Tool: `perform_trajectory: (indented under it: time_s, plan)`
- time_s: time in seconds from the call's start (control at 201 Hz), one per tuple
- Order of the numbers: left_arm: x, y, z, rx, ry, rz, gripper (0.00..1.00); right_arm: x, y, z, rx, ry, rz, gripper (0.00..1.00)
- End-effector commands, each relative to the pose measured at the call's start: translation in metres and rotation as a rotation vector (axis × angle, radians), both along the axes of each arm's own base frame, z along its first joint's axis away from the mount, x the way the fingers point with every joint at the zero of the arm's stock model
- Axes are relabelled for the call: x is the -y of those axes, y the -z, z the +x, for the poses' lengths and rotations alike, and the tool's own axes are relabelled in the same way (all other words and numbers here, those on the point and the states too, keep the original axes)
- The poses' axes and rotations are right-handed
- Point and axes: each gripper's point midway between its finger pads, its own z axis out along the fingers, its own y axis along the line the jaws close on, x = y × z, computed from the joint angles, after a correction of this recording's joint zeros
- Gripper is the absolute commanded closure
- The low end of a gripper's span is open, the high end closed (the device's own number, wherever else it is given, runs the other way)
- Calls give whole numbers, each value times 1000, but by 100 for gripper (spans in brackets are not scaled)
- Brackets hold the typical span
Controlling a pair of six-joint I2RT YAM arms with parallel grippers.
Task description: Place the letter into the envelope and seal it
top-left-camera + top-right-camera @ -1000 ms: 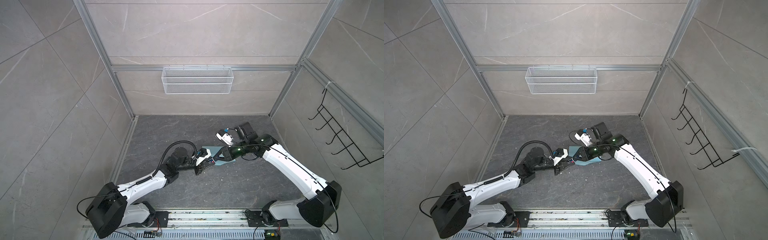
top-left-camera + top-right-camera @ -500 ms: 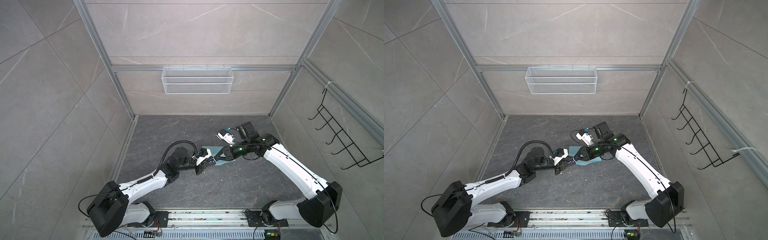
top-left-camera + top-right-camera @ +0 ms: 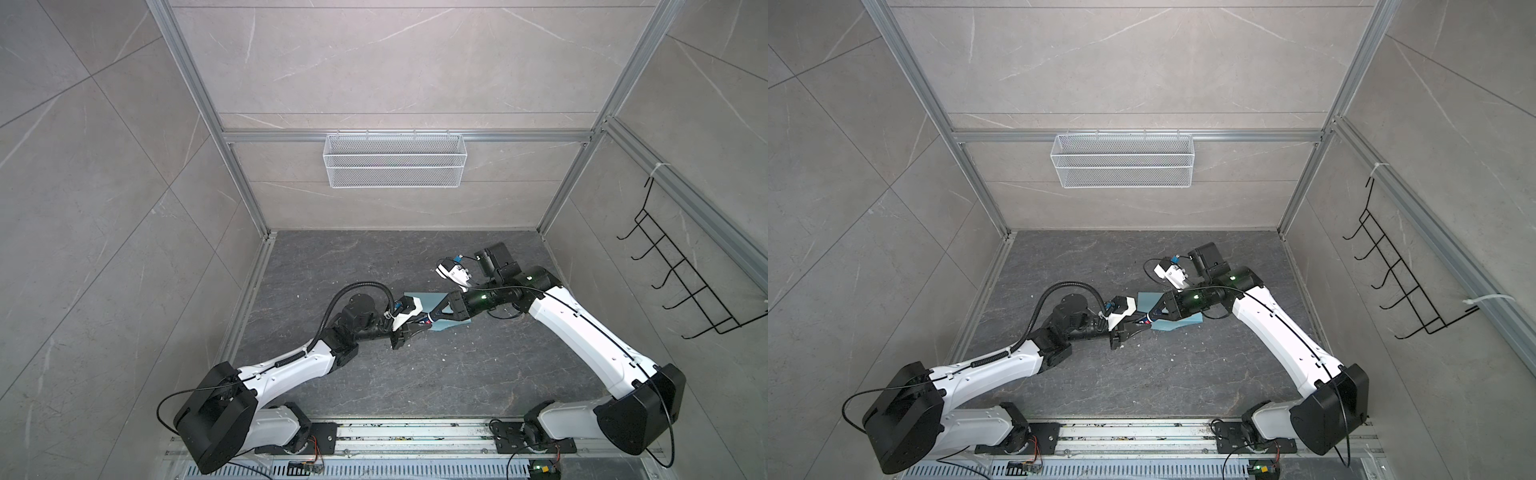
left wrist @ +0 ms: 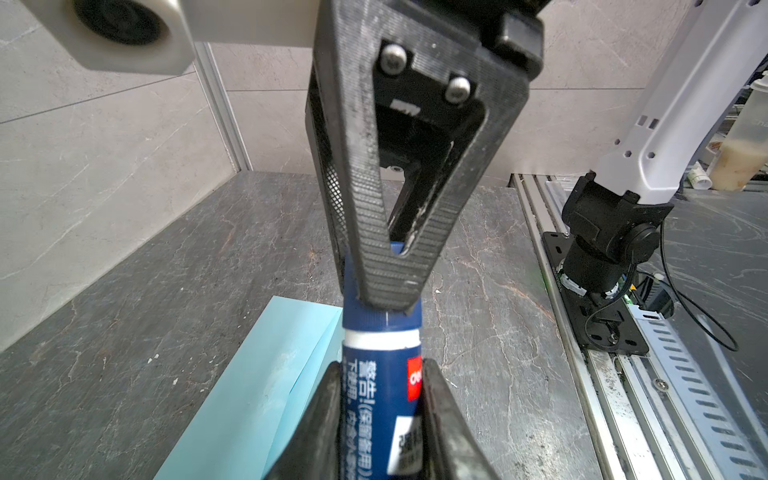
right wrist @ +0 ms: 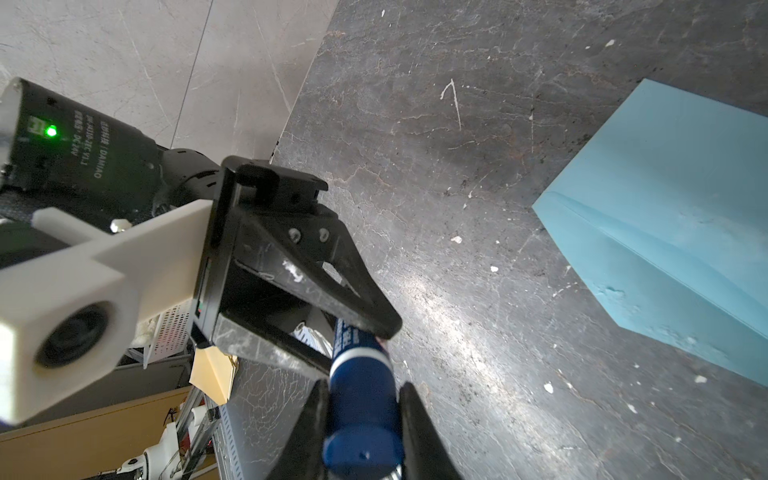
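The envelope point(image 3: 430, 300) lies flat mid-table point(image 3: 457, 374), its long axis running left to right in both top views. The flap direction cannot be told. At its near edge, the left gripper point(image 4: 380, 419) is clamped on the glue stick point(image 4: 380, 390) body and the right gripper point(image 5: 361, 432) on its cap. The stick's label reads "警告". The motor housing point(image 5: 83, 153) reads "DAMIAO". The pose matches the earlier frames.

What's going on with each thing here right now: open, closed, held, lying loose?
left gripper: shut on the body of the glue stick.
right gripper: shut on the cap.
glue stick: held between both grippers, cap on its end.
envelope: flat on the table, nothing holding it; flap position unclear.
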Motion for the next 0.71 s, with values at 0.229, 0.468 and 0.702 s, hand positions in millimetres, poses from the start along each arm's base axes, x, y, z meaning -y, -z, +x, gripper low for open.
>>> perform_trajectory:
  time_s: [0.229,0.468,0.702]
  plan:
    - [-31,94,-31,-251,39,252,100,48,-27,42,188,203,-63,97]
    - [-31,94,-32,-247,43,249,100,49,-25,44,180,208,-57,96]
    - [-31,94,-33,-247,46,248,100,51,-22,46,172,215,-57,96]
